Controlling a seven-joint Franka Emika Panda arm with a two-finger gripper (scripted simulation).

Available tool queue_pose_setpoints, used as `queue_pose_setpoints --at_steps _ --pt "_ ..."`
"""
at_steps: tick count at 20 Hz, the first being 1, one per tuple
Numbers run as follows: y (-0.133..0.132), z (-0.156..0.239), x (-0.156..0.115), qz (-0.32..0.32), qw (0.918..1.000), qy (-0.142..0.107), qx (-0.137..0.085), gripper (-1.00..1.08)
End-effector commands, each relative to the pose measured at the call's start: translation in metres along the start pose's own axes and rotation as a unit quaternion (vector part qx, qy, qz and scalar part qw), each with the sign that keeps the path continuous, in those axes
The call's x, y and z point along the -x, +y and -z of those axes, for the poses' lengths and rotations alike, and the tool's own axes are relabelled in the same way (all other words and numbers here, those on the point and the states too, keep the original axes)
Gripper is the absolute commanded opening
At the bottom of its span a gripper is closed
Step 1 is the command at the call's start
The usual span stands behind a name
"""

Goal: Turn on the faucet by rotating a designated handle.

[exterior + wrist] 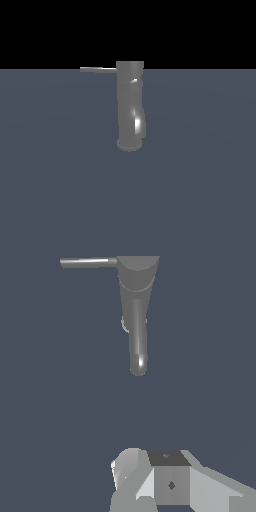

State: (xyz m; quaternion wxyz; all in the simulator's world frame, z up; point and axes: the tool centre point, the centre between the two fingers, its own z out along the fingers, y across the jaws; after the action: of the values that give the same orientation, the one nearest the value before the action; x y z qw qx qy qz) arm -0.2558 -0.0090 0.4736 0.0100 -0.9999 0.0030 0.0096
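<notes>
Faucet (130,107): I see it upright on the grey floor (60,190).
Handle (98,69): sticks sideways from faucet's top.
Gripper (150,481): well apart from faucet; spread or pressed, I cannot tell.

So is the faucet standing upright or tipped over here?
Upright. The faucet stands on its round base on the floor, with the handle sticking out level from its top.

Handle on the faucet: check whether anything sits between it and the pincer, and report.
Nothing visible does. In the wrist view, only bare blue-grey floor lies between the pincer and the faucet, whose handle sticks out sideways from its top. The exterior view shows the handle free, nothing near it.
</notes>
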Motion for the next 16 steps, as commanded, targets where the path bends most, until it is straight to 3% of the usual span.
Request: queue_pose_setpoints --at_steps 1,10,16 --pt "0.000 0.000 0.000 0.000 1.0000 0.000 0.000 -1.00" --pt "0.019 0.002 0.005 -0.011 0.9999 0.002 0.005 -1.00" --pt "0.019 0.002 0.003 -0.014 0.9999 0.002 0.004 -1.00"
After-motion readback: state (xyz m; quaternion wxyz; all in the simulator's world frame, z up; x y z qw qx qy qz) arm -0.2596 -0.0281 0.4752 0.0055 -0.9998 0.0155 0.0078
